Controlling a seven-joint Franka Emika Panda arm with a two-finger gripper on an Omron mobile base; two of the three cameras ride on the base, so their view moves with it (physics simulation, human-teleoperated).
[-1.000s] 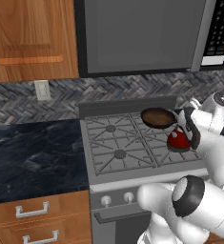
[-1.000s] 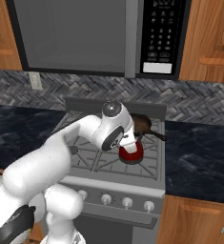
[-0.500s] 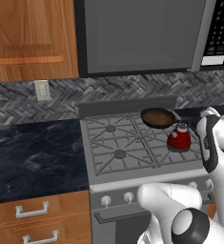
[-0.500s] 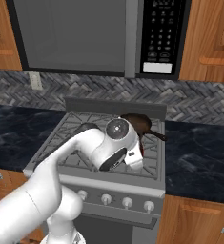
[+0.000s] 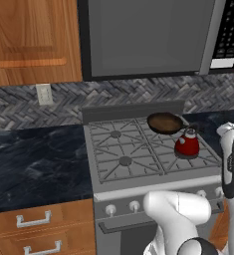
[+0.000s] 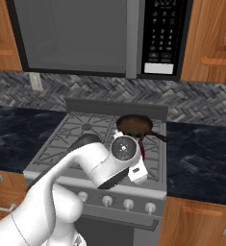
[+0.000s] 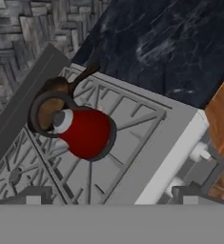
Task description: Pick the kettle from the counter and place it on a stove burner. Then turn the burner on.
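The red kettle (image 5: pixel 187 145) with its silvery lid stands upright on the stove's front right burner grate, free of the hand. In the hand view the kettle (image 7: pixel 87 132) lies well ahead of my gripper (image 7: pixel 111 198), whose two dark fingertips (image 7: pixel 33 195) stand far apart with nothing between them: open. The hand hovers over the stove's front right corner, above the knobs (image 7: pixel 204 155). In the right base view my white arm (image 6: pixel 109 163) covers most of the kettle. The front left burner (image 5: pixel 125 161) is bare. Black counter (image 5: pixel 34 159) flanks the stove.
A brown skillet (image 5: pixel 164 122) sits on the back right burner just behind the kettle, its handle pointing right (image 6: pixel 155 135). A row of knobs (image 6: pixel 128 204) lines the stove front. A microwave (image 5: pixel 148 37) hangs above, with wooden cabinets (image 6: pixel 210 43) beside it.
The arm has swung away from the kettle, back and down toward the stove's front right corner. The kettle stays where it was on the front right burner.
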